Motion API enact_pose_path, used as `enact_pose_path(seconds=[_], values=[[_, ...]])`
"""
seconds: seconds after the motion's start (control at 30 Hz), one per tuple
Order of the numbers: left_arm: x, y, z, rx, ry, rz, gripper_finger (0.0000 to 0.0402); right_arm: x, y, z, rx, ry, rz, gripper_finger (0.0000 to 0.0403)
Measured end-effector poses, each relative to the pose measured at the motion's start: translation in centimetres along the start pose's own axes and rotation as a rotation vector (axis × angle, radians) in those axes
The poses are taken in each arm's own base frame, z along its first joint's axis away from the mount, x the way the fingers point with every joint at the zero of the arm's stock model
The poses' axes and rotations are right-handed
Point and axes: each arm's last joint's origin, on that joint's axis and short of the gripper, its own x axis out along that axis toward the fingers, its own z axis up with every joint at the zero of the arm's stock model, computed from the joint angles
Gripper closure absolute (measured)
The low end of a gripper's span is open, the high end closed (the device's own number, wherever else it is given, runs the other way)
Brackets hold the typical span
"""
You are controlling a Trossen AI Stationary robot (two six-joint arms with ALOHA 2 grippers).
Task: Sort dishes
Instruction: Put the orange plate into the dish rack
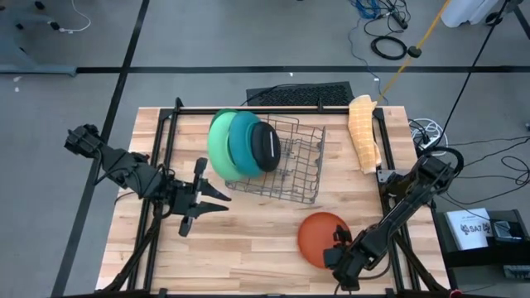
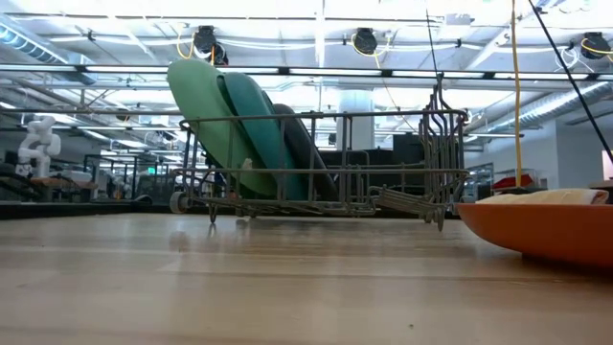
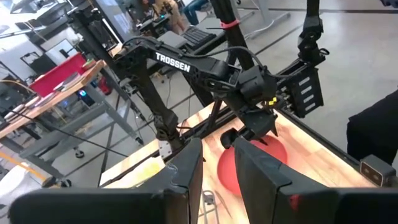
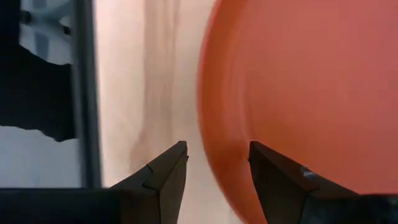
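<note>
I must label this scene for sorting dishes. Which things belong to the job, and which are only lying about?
Belong to the job:
- light-green plate, in the wire rack
- teal plate, in the rack
- black plate, in the rack
- orange-red plate, flat on the table
- right tool, at that plate's edge
- wire rack

Lying about:
- folded yellow cloth
- left tool, waiting open

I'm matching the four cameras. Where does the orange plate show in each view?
High view: orange plate on the table's lower right, by the right gripper.
Low view: at the right edge, cut off by the frame.
Left wrist view: beyond the fingers, under the right arm.
Right wrist view: fills the right side, one finger over its rim.
Shared landmark: the right gripper beside the plate.
</note>
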Motion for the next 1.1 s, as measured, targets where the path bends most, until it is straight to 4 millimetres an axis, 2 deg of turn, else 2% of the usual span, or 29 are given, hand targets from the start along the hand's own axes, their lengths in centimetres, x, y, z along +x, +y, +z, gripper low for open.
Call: enact_pose_path(seconds=[0.1,0.23,0.47,0.53,0.67,0.8,0.93,1.1], values=[[0.0,0.0,0.0,0.001,0.001,-0.001,0.0308,0.9,-0.2,-0.1,-0.018,0.022,-0.034,0.0243],[0.0,0.0,-0.1,0.004,0.008,-0.004,0.0308,1.9,-0.4,-0.2,-0.03,0.044,-0.075,0.0271],[0.0,0.0,-0.2,0.012,0.023,-0.008,0.0308,1.8,-0.4,-0.2,-0.043,0.026,-0.084,0.0367],[0.0,0.0,-0.2,0.012,0.023,-0.008,0.0308,1.4,-0.3,-0.1,-0.055,0.015,-0.072,0.039],[0.4,-0.1,-0.4,0.013,0.035,-0.004,0.0308,0.3,0.1,0.3,-0.077,0.01,-0.061,0.0395],[1.7,-0.7,-0.8,0.034,0.076,-0.012,0.0308,-1.7,1.0,1.0,-0.111,-0.029,-0.009,0.0401],[4.0,-1.8,-1.6,0.153,0.139,-0.035,0.0308,-4.2,1.7,1.7,-0.124,-0.085,0.047,0.0402],[7.9,-3.1,-3.6,0.18,0.243,-0.072,0.0308,-7.1,2.1,2.3,-0.137,-0.177,0.091,0.0402]])
